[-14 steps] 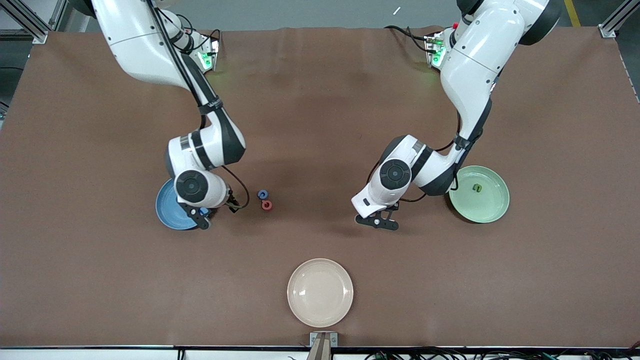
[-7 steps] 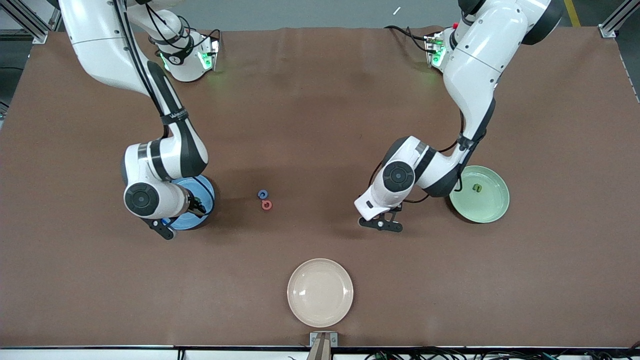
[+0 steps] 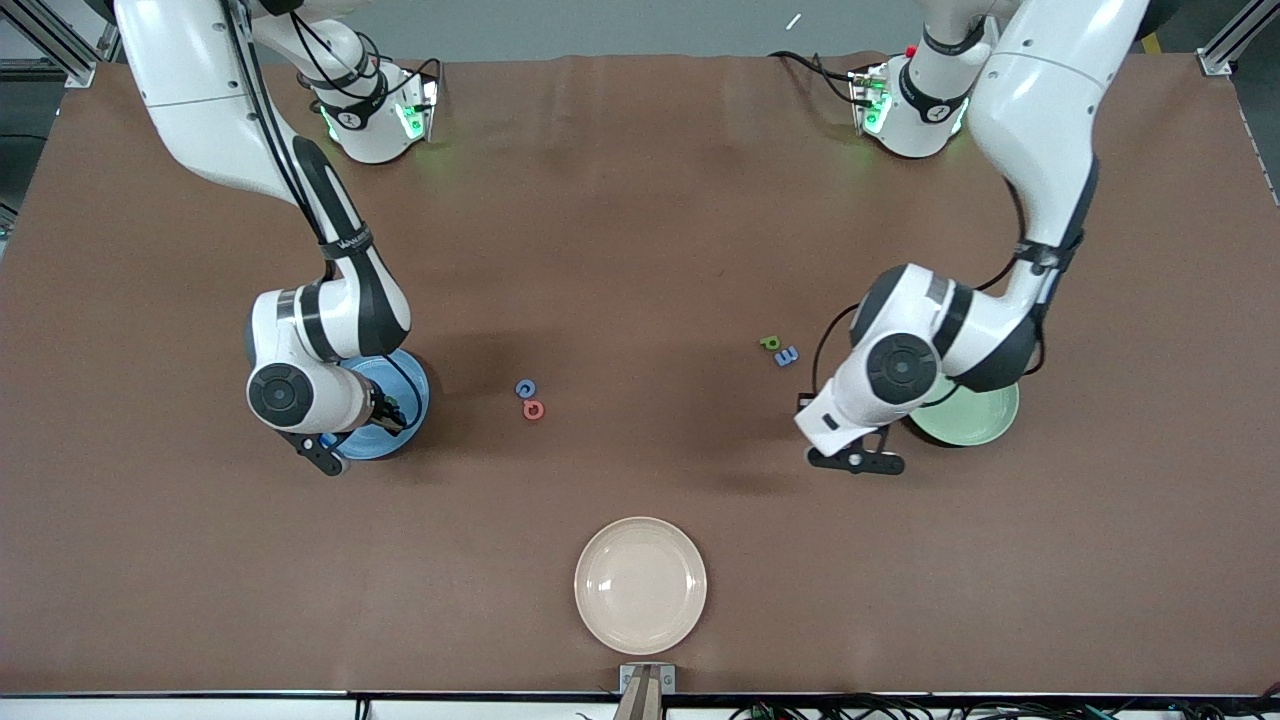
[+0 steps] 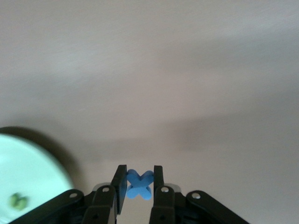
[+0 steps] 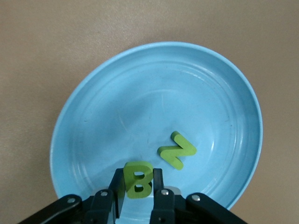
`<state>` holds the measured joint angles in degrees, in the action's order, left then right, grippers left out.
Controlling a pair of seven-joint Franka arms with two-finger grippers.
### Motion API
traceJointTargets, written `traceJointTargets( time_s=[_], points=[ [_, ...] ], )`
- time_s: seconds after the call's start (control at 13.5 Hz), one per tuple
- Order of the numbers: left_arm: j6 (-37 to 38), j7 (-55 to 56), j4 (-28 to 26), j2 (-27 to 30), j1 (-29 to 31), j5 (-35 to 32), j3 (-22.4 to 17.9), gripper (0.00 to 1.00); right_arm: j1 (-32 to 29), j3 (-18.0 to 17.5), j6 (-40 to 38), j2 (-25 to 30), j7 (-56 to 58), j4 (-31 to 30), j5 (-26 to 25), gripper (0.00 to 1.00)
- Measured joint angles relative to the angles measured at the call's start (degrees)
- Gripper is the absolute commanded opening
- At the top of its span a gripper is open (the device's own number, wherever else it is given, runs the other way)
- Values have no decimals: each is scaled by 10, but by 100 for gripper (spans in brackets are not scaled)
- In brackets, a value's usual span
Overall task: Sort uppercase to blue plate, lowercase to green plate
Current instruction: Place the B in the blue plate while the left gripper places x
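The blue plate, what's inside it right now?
A green N lies flat in the blue plate. The right tool holds a green B over the plate. The tool's fingers hide a strip of the plate's floor.

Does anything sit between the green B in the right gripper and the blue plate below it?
Nothing visible. The right gripper holds the green B over the blue plate; the green N lies beside it, not underneath.
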<state>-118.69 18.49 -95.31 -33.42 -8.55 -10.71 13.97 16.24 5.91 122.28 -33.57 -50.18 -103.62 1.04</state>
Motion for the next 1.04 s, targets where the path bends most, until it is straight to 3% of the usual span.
traceJointTargets(
  time_s=[0.3, 0.52, 0.59, 0.67, 0.74, 0.81, 1.04],
  points=[
    [-11, -86, -98, 57, 69, -4, 0, 0, 0, -1, 1, -1, 0, -5, 0, 7],
    [-65, -136, -159, 78, 109, -11, 0, 0, 0, -1, 1, -5, 0, -7, 0, 10],
    [-77, -149, -173, 81, 124, -26, 0, 0, 0, -2, 1, -7, 0, -7, 0, 19],
    [-89, -157, -184, 81, 140, -43, 0, 0, 0, -2, 1, -8, 0, -7, 0, 41],
    [-102, -168, -193, 81, 156, -54, 0, 0, 0, -2, 1, -9, 0, -7, 0, 84],
    [-115, -181, -200, 81, 170, -63, 0, 0, 0, -2, 1, -9, 0, -7, 0, 100],
    [-135, -218, -212, 81, 203, -74, 0, 0, 0, -2, -5, -9, 1, -3, 0, 100]
  ],
)
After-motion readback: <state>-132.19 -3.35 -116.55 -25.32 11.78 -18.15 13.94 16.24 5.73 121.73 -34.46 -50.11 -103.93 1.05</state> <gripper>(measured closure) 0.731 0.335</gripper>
